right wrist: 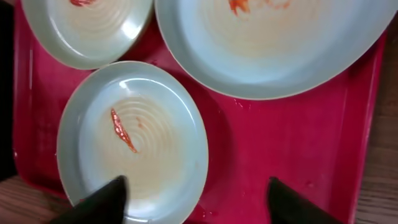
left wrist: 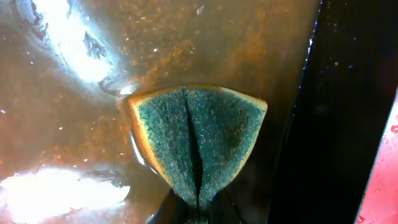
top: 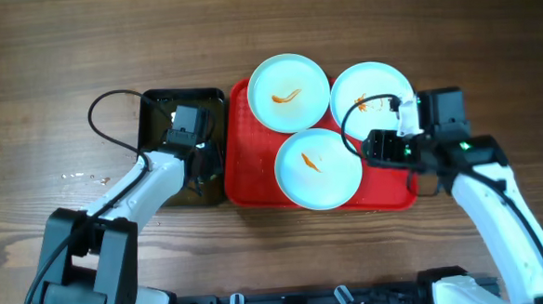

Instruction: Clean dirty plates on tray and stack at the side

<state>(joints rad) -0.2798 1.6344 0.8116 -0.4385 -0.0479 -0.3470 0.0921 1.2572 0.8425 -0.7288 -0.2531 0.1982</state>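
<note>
We count three dirty plates [top: 290, 114], all lying on the one red tray [top: 254, 176] in the middle of the table [top: 62, 61]: a far left plate [top: 300, 76] with an orange curl of sauce, a far right plate [top: 380, 81] with scattered smears, and a near plate [top: 325, 186] with a single streak, its rim meeting both others. One right gripper [top: 366, 150] hangs over the tray's right side with its two fingers [right wrist: 102, 199] spread wide and nothing between them; one finger sits above the near plate's edge. Just left of the red tray is one black tray [top: 153, 107], its bottom wet, brownish and shiny. In it we find one green sponge [left wrist: 199, 140] with a yellow edge, folded along a crease and pinched by the left gripper [top: 185, 129].
</note>
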